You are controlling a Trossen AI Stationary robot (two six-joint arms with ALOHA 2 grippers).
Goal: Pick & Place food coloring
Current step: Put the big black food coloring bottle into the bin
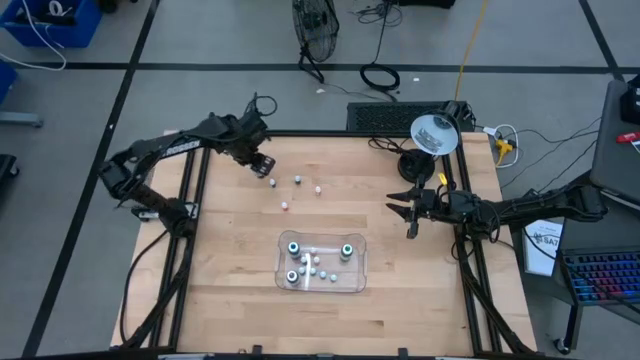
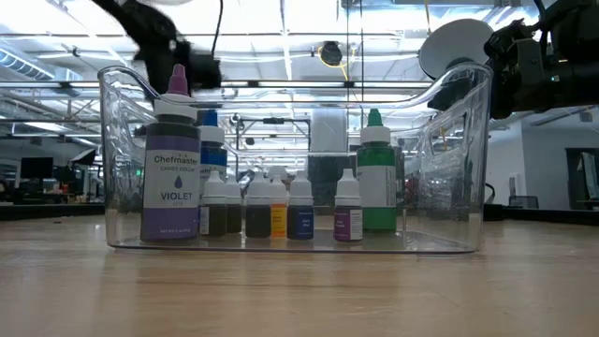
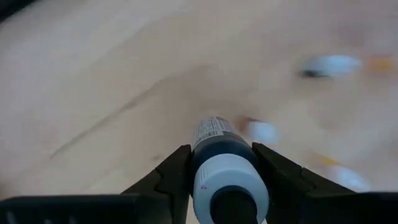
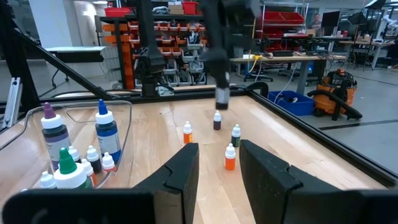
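Risk: slip in carry | left claw (image 3: 224, 163) clamps small dark bottle (image 3: 219, 146) above far tabletop (image 1: 240, 250), loose bottles (image 1: 297, 181) near | narrow hold may tilt it, drop short of clear tray (image 1: 355, 287) | right claw (image 4: 219, 165) part-open, empty, waiting at right.

Clear tray (image 1: 357, 283) mid-table, desk lamp (image 1: 434, 134) at back edge.

One clear tray (image 1: 322, 290) holds three big food coloring bottles (image 2: 170, 168) and about six little ones (image 2: 300, 211). Four little bottles (image 4: 229, 157) stand on the far table (image 1: 230, 300). One pinched bottle (image 3: 229, 177) sits in the left gripper (image 3: 221, 154).
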